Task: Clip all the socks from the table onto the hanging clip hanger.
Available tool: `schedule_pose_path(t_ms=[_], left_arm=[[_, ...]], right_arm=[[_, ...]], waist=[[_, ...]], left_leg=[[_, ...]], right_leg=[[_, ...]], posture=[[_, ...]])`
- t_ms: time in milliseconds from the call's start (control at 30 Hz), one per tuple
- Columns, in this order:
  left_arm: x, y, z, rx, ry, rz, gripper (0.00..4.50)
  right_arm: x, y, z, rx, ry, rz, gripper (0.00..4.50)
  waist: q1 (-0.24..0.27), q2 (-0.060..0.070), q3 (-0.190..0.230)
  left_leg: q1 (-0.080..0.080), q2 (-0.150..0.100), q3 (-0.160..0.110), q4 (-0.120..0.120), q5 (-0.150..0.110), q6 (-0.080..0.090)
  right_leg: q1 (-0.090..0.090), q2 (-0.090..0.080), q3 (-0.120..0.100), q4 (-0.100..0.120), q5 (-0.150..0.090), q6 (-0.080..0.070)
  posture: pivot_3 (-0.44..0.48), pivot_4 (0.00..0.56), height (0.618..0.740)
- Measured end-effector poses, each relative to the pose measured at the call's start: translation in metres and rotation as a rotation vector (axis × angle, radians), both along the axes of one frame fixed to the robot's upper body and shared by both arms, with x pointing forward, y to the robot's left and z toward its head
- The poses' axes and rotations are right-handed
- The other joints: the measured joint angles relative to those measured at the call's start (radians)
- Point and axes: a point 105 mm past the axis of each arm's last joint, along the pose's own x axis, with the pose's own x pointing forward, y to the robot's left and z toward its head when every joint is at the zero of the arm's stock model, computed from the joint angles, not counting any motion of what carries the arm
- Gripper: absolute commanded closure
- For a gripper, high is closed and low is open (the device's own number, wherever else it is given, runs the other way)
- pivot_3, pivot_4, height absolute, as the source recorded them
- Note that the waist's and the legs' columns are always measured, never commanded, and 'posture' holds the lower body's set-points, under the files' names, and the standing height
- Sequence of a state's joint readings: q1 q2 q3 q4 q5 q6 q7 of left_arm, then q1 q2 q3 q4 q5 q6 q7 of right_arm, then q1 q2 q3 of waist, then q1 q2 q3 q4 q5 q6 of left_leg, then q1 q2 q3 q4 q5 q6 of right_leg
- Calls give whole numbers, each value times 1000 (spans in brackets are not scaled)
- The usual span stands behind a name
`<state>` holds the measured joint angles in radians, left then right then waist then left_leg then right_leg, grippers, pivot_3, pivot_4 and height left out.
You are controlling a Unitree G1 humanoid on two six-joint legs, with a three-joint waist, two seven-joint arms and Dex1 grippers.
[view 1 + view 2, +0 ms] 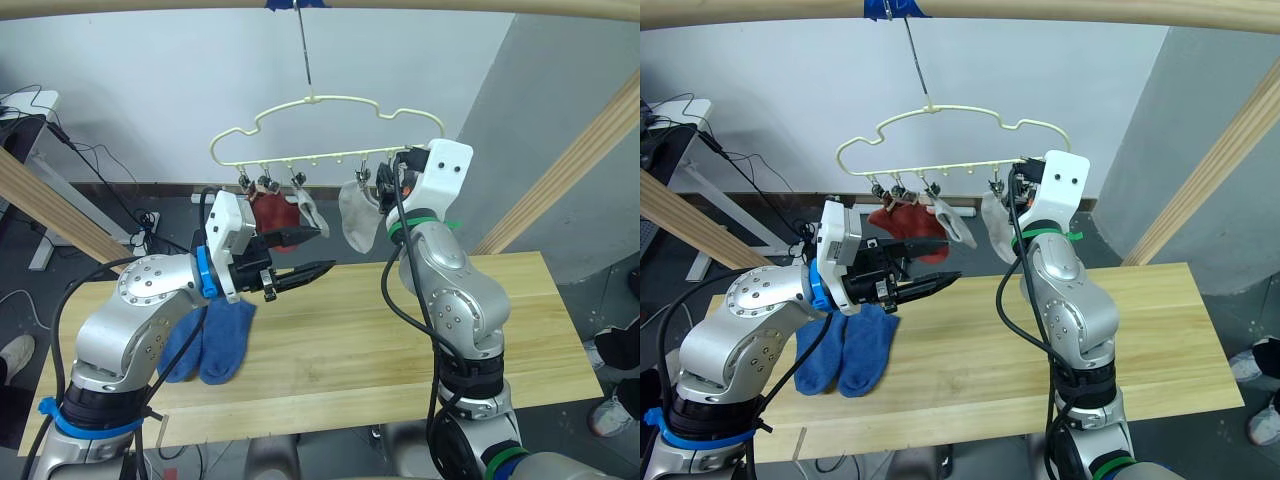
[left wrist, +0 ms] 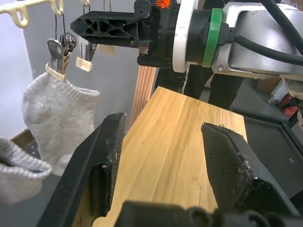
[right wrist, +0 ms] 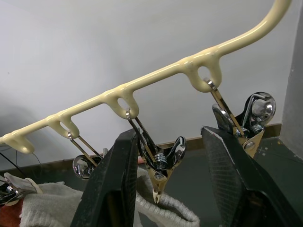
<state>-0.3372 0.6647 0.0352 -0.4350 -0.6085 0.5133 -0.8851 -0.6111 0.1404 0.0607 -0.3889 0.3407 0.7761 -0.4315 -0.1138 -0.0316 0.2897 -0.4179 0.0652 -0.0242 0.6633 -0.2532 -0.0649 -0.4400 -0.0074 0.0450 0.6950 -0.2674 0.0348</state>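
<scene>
Clip hanger: the cream wire clip hanger [image 1: 330, 125] hangs by its long hook from a wooden pole [image 1: 320, 5] overhead, above the far edge of the table [image 1: 400, 340].
Clipped socks: two rust red socks [image 1: 272, 211] hang at the hanger's left end, at about 9 o'clock from its middle; a light grey sock [image 1: 311, 213] is clipped just beside them, and a second light grey sock [image 1: 356, 215] hangs toward the right end, at about 4 o'clock from the middle.
Free clips: in the right wrist view, metal clips [image 3: 163, 163] dangle empty from the hanger's loops, with grey knit below them.
Socks on table: two blue socks [image 1: 208, 343] lie side by side and touching at the table's left end, at about 7 o'clock from the hanger.
Left gripper: the left gripper [image 1: 312, 254] hovers over the table just below the red socks, fingers part open with nothing between them.
Right gripper: the right gripper [image 3: 170, 184] is raised at the hanger's right end, fingers part open around one dangling clip and gripping nothing.
Surroundings: slanted wooden poles [image 1: 570, 165] stand at either side, and cables [image 1: 100, 165] trail on the floor at about 9 o'clock.
</scene>
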Motion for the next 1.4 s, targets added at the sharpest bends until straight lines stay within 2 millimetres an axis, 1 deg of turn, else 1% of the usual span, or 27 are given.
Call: schedule_pose_path(t_ms=[800,933,967,1000,1067,1267,1367,1400], left_arm=[[0,0,0,3,-5,0,1698],[0,0,1,3,-14,0,1698],[0,0,1,3,-16,1,1698],[0,0,1,4,-17,2,1698],[1,0,1,5,-18,3,1698],[3,2,-2,6,-15,36,1698],[8,7,-12,-21,11,121,1698],[9,9,-18,-31,32,149,1525]], right_arm=[[-4,4,0,49,28,25,2399],[-4,5,0,54,30,29,3213],[-4,5,0,54,30,30,3725],[-4,5,1,54,28,33,3908],[-5,6,3,57,21,38,4448],[-5,7,5,57,14,41,4479],[-5,7,8,57,7,42,4479],[-5,7,9,56,4,43,4494]], waist=[[-1,0,0],[-1,0,0],[-1,0,0],[-1,0,0],[0,0,0],[0,0,0],[0,0,0],[0,0,0]], left_leg=[[0,0,0,0,0,0],[0,0,0,0,0,0],[0,0,0,0,0,0],[0,0,0,0,0,0],[0,0,0,0,0,0],[0,0,0,0,0,0],[0,0,0,0,0,0],[0,0,0,0,0,0]], right_leg=[[0,0,0,0,0,0],[0,0,0,0,0,0],[0,0,0,0,0,0],[0,0,0,0,0,0],[0,0,0,0,0,0],[0,0,0,0,0,0],[0,0,0,-1,0,0],[0,0,0,0,0,0]], posture=[[-183,245,740],[-180,244,740],[-180,244,740],[-180,244,740],[-180,244,740],[-179,244,740],[-177,244,740],[-177,244,740]])
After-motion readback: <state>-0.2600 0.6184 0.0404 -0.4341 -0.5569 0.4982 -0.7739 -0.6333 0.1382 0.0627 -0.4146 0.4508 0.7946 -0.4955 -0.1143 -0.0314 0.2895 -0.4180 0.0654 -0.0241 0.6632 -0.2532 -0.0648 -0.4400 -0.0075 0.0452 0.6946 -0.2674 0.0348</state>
